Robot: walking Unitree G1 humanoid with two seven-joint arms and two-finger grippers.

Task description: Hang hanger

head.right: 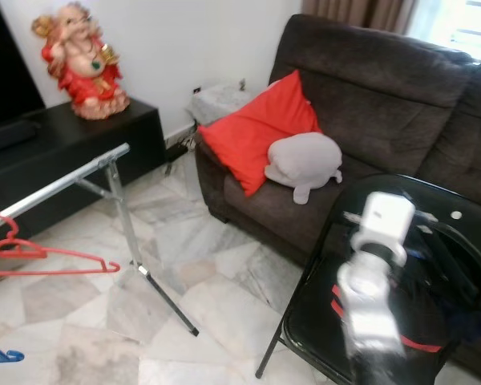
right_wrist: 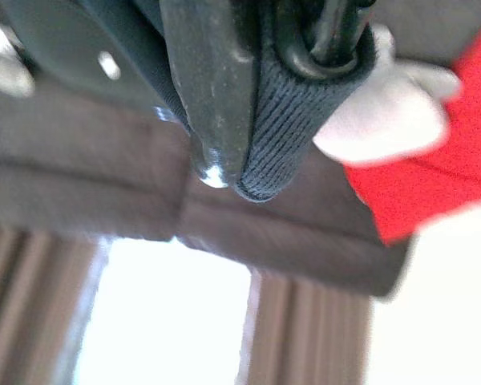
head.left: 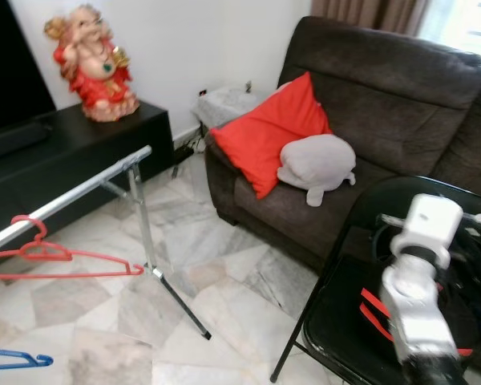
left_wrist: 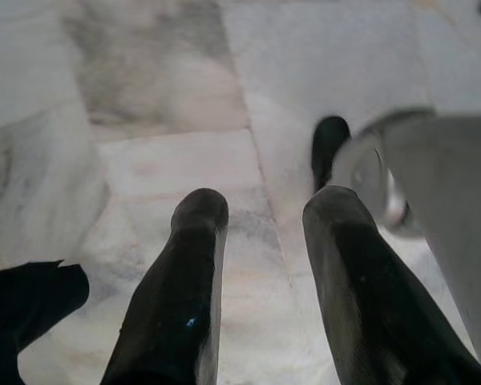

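Silver right arm is seen nearest, reaching over a black folding chair; its right end effector is clamped on dark ribbed fabric. Left end effector is held open above the marble floor. A red hanger is hung on the metal rack rail; a blue hanger is noted lower down.

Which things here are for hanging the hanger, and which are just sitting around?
For the job:
rail
red hanger on the rail
blue hanger
right arm
left gripper, fingers apart

Just sitting around:
sofa
red cushion
grey plush
statue
black chair
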